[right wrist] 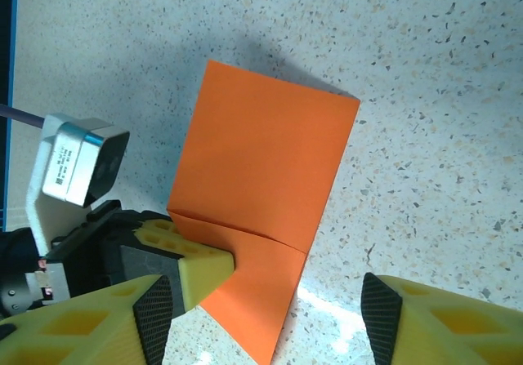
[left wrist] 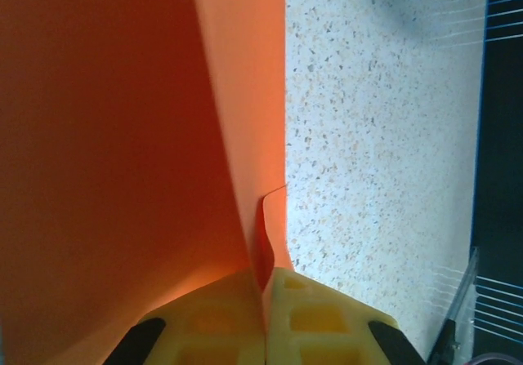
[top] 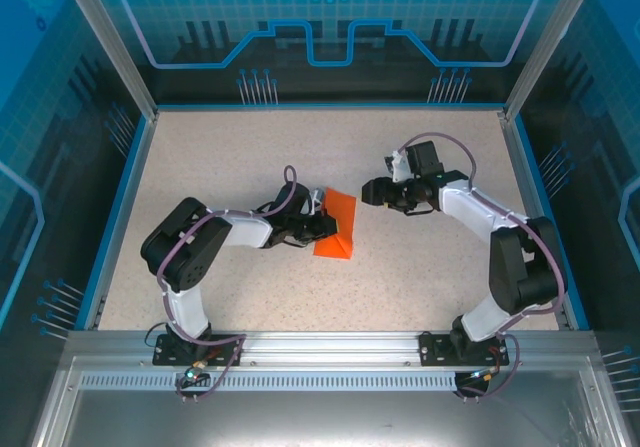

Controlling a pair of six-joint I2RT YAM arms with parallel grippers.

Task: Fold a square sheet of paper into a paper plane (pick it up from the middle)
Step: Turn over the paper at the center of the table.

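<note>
A speckled beige counter [top: 250, 147] sits mid-frame inside a blue rim [top: 330, 107]. Clear blue-patterned panels [top: 330, 27] wall the top and sides. A metal rail [top: 330, 352] crosses the bottom.

Camera label [right wrist: 67, 167], print too small to read.

Item: square sheet of paper [top: 337, 225] [left wrist: 106, 153] [right wrist: 261, 169], thin, bright orange, plain and unmarked.
Shape: folded over, not flat; a broad four-sided panel, a straight crease across its lower part, a pointed flap below the crease.
Pose: tilted, partly raised off the speckled surface [top: 250, 167], with a shadow cast beside its upper edge.
Hold: thin folded edge pinched between the closed jaws of the left gripper [left wrist: 264, 291].
Shading: large darker panel on one side of the fold, lighter strip on the other.
Place: lay near the middle of the surface, between the two arms.
</note>
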